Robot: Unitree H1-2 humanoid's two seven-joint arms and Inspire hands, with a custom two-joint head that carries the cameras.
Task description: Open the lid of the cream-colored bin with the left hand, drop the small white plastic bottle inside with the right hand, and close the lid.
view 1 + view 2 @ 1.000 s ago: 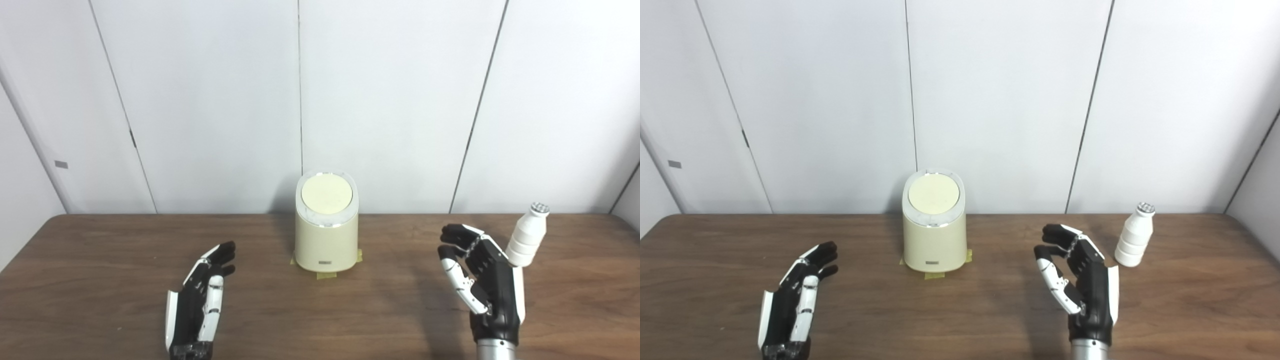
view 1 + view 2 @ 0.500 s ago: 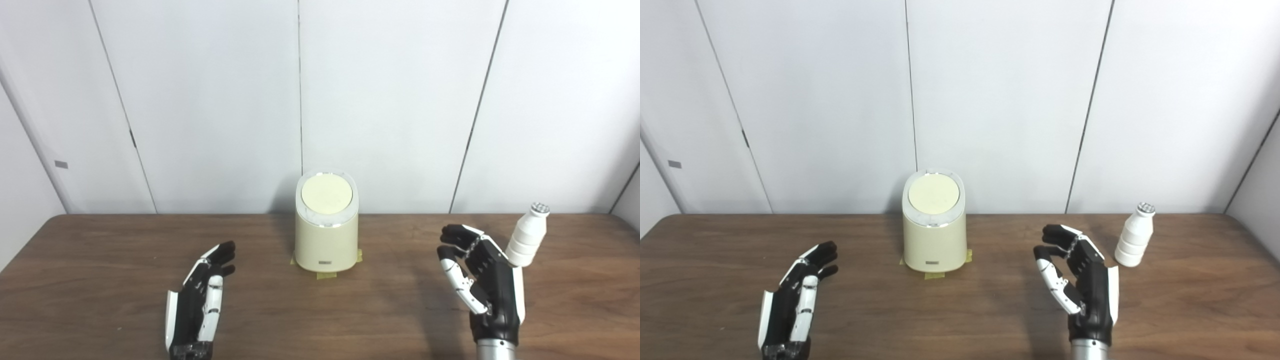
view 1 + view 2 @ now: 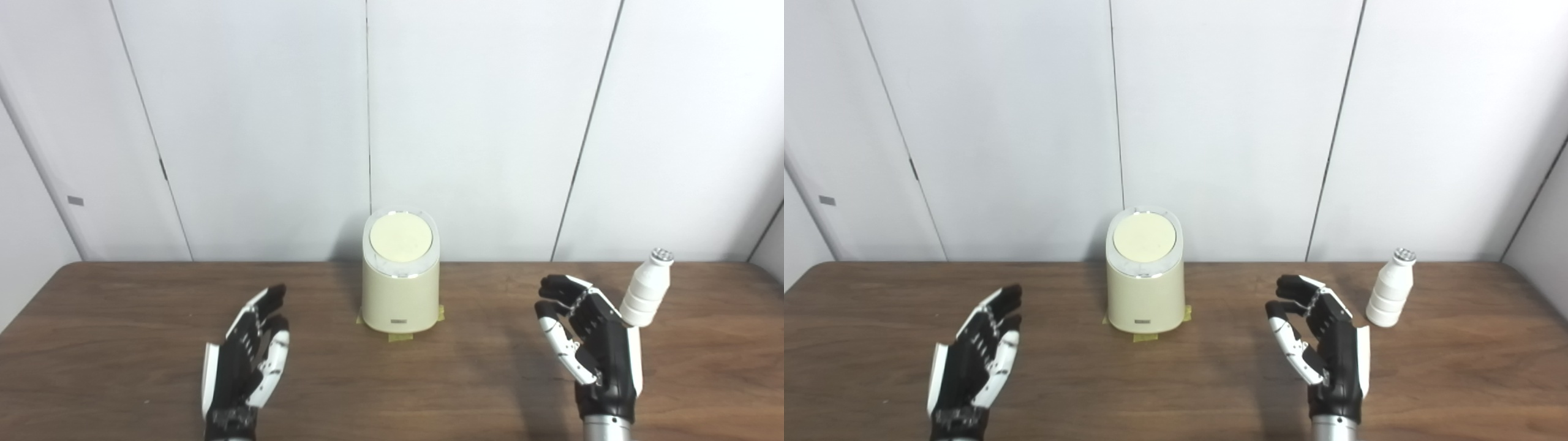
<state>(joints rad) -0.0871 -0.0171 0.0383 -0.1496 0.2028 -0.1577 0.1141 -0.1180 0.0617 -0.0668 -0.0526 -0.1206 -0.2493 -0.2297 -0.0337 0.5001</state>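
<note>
Standing apart: one lidded bin (image 3: 1145, 275), one bottle (image 3: 1391, 288), two empty spread hands (image 3: 974, 361) (image 3: 1326, 343).

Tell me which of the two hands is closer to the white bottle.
The right hand: it hovers just left of the bottle. The left hand is left of the cream bin.

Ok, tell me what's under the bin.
Yellow tape sticks out from beneath the bin at its front and both sides, on the table. How far the tape runs under the base is hidden. The lid is shut.
</note>
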